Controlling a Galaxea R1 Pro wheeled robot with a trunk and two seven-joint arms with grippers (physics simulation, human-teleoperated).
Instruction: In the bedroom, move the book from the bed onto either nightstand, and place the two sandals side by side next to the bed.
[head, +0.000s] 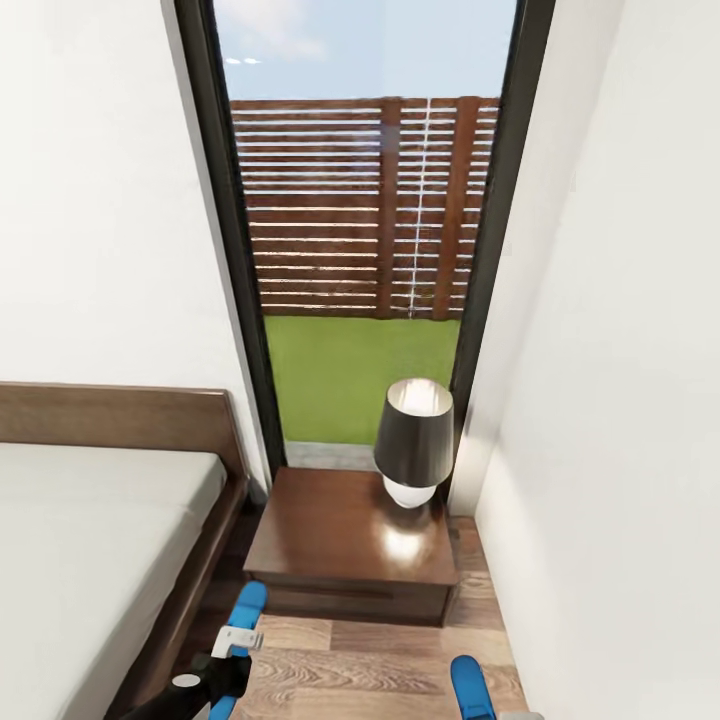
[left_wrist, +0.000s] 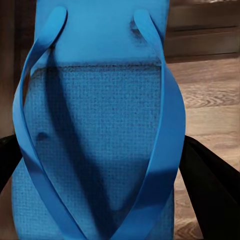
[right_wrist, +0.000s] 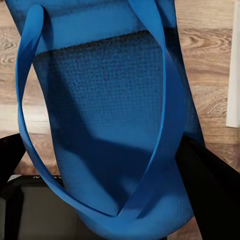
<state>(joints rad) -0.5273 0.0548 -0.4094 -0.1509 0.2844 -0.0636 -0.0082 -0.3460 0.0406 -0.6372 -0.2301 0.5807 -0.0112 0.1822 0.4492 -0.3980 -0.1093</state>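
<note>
Each gripper holds one bright blue sandal above the wooden floor. My left gripper (head: 222, 672) is shut on the left sandal (head: 246, 604), which hangs close to the bed frame; its sole (left_wrist: 100, 125) sits between the black fingers (left_wrist: 212, 187). The right gripper (right_wrist: 105, 200) is shut on the other sandal (right_wrist: 115, 115), whose tip (head: 467, 686) shows at the lower right. The bed (head: 90, 540) lies at the left. The nightstand (head: 340, 535) stands ahead, beside the bed's head. The book is out of view.
A lamp (head: 413, 440) with a black shade stands on the nightstand's right rear corner. A white wall (head: 620, 450) runs close along the right. Behind the nightstand a tall window (head: 360, 300) looks out on grass and a fence. Wooden floor (head: 370, 665) lies between bed and wall.
</note>
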